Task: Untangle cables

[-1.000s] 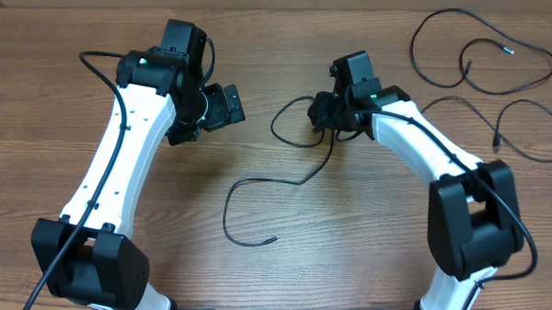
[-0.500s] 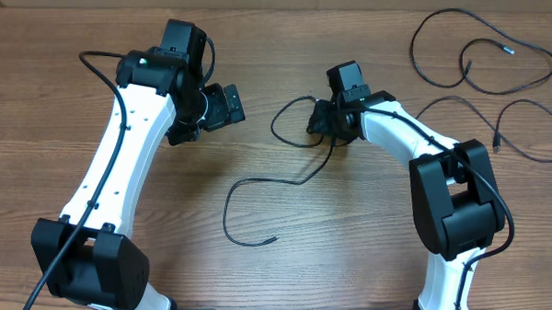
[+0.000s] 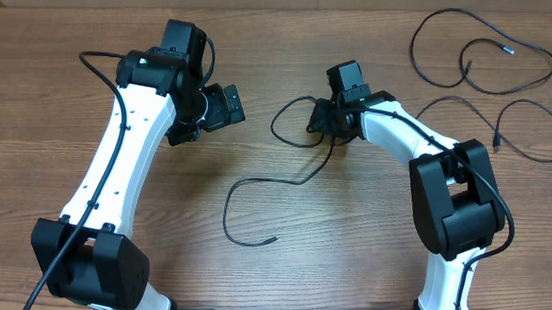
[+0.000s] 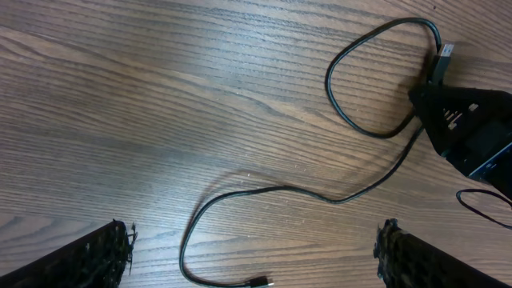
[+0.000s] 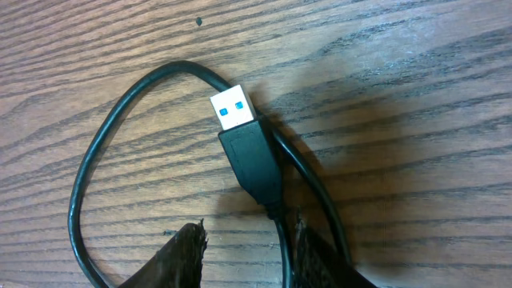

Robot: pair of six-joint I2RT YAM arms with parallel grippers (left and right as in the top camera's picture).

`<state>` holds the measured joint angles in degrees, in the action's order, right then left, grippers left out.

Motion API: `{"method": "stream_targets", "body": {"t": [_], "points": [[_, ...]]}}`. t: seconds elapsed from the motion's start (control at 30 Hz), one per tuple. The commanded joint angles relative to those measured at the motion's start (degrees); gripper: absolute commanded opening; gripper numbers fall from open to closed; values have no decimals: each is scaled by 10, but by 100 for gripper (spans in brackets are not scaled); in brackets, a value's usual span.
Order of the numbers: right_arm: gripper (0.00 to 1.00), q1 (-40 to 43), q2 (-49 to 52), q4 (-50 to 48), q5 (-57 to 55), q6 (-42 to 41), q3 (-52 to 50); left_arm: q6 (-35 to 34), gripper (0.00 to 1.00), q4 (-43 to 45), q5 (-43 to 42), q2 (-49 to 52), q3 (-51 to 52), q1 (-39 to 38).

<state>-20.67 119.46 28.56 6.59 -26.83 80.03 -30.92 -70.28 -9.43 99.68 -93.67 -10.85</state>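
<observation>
Right gripper [image 5: 246, 244] fingers are straddling the USB cable [image 5: 180, 67] just behind its plug [image 5: 234, 112], upper center of the overhead view; can't tell if they are pinching it. Left gripper [image 4: 254, 244] is hovering wide open, empty. Best approach: lifting slowly, pulling the loop apart, avoiding snags.

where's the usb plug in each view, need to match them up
Overhead: the usb plug is above centre, tiny, at the right edge of the cable loop.
Left wrist: top right corner, silver tip pointing up.
Right wrist: centre, large, blue insert showing.
Shared landmark: the cable loop curving round to its left in every view.
</observation>
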Motion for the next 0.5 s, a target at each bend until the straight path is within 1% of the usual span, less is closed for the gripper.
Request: {"method": "stream_targets", "body": {"t": [0.0, 0.1, 0.27, 0.37, 0.47], "points": [[36, -4, 3, -2, -6, -2, -2, 9, 100, -2, -3, 4, 0, -1], [34, -4, 3, -2, -6, -2, -2, 9, 100, -2, -3, 4, 0, -1], [32, -7, 3, 2, -6, -2, -3, 9, 100, -2, -3, 4, 0, -1], [28, -13, 3, 2, -6, -2, -3, 9, 100, -2, -3, 4, 0, -1], [27, -20, 3, 2, -20, -2, -3, 9, 100, -2, -3, 4, 0, -1]]}}
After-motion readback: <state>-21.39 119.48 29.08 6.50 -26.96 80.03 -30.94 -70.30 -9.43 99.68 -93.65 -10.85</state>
